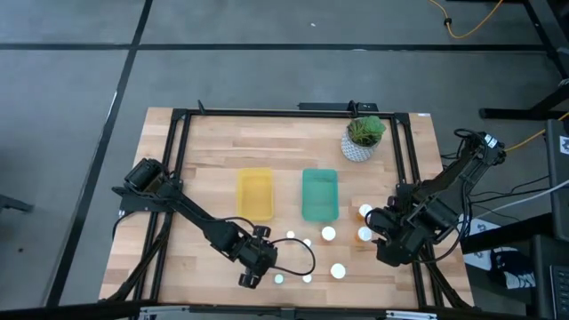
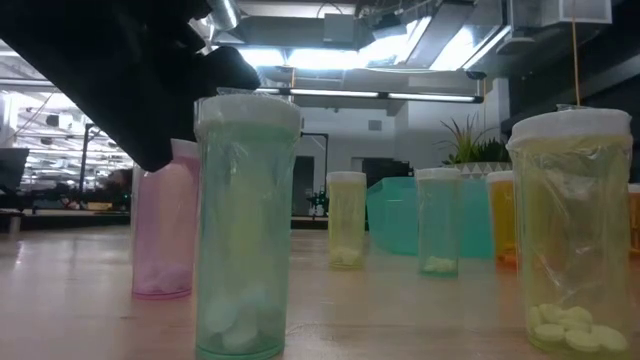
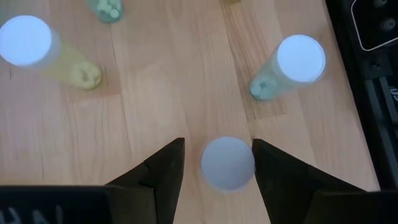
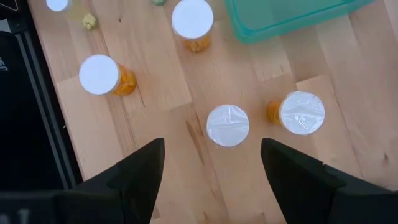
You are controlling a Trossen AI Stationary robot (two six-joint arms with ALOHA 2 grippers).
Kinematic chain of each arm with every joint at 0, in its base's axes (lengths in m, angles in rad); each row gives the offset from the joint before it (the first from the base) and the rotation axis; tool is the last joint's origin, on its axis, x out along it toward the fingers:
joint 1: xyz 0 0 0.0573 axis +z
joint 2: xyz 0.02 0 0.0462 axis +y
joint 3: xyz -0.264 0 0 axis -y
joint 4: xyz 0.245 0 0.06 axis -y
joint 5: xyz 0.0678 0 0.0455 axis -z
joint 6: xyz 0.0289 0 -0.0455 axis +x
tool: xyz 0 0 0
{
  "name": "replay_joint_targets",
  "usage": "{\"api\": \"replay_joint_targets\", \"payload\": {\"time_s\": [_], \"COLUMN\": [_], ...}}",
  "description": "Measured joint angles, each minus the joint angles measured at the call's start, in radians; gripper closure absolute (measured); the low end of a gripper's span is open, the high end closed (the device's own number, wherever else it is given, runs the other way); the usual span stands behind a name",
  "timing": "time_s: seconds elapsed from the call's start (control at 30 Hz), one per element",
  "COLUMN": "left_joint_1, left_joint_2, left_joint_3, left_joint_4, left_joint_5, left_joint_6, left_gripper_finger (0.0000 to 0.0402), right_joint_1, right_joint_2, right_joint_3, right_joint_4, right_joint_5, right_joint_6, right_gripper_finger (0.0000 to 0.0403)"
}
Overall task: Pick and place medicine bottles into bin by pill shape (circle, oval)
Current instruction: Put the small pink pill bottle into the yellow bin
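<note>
2 bins (image 1: 255, 194), approx 10 med bottles (image 1: 329, 234) on table

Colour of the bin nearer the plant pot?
Green bin, translucent teal-green. The high view shows it best.

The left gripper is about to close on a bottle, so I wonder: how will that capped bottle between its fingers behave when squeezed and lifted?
The bottle between the open left gripper fingers looks tall and narrow, so a one-sided nudge may tip it. Its round, smooth plastic wall could slip or roll. Similar bottles hold few pills, so probably light.
</note>
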Motion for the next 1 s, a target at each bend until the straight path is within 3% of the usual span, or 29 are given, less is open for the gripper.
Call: {"api": "replay_joint_targets", "payload": {"time_s": [0.47, 0.67, 0.83, 1.0], "left_joint_1": [0.0, 0.001, 0.004, 0.01], "left_joint_2": [-0.001, -0.003, -0.066, -0.211], "left_joint_3": [0.0, 0.0, 0.0, 0.0], "left_joint_4": [0.002, 0.002, -0.027, -0.133], "left_joint_5": [-0.003, -0.005, -0.089, -0.232], "left_joint_6": [0.023, 0.051, 0.189, 0.276], "left_gripper_finger": [0.0287, 0.0295, 0.0295, 0.0295], "right_joint_1": [0.0, 0.0, 0.0, 0.0], "right_joint_2": [0.0, 0.0, 0.0, 0.0], "right_joint_3": [0.0, 0.0, 0.0, 0.0], "right_joint_4": [0.0, 0.0, 0.0, 0.001], "right_joint_5": [0.0, 0.0, 0.0, 0.002], "right_joint_6": [0.0, 0.0, 0.0, 0.0], "right_gripper_finger": [0.0134, 0.0134, 0.0134, 0.0134]}}
